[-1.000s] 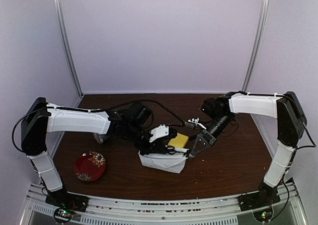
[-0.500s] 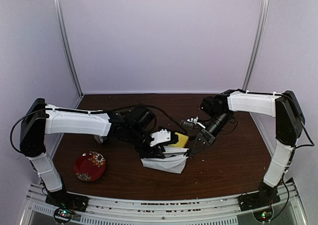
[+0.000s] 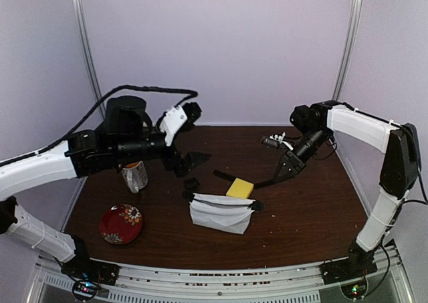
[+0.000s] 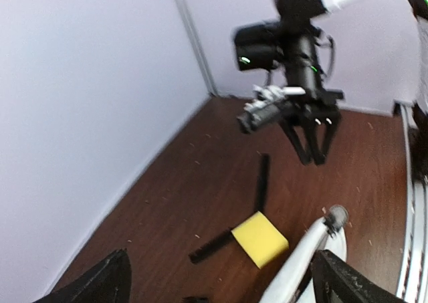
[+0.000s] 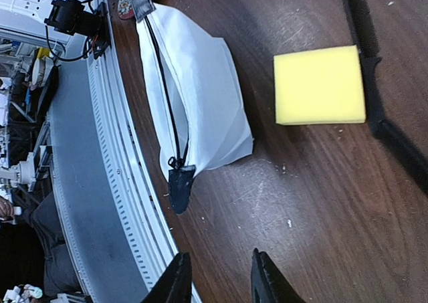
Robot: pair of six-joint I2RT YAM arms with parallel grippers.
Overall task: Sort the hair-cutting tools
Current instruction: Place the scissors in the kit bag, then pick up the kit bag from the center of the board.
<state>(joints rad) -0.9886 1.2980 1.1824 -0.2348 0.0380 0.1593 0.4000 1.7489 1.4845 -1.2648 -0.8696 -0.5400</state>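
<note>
While a comb (image 5: pixel 364 42) lies beside the sponge (image 5: pixel 319 84), left end effector (image 4: pixel 219 256) spread, empty, right end effector (image 5: pixel 221 263) parted, empty

Robot lab test cell, not a home. Plain pale walls (image 3: pixel 214 49) boxed around brown wood counter (image 3: pixel 301 223). Metal corner posts (image 3: pixel 90 62). Slotted aluminium rail (image 3: pixel 221 279) at near edge, arm bases (image 3: pixel 90 273) bolted on. Cables and gear clutter (image 5: pixel 33 82) beyond rail.
</note>
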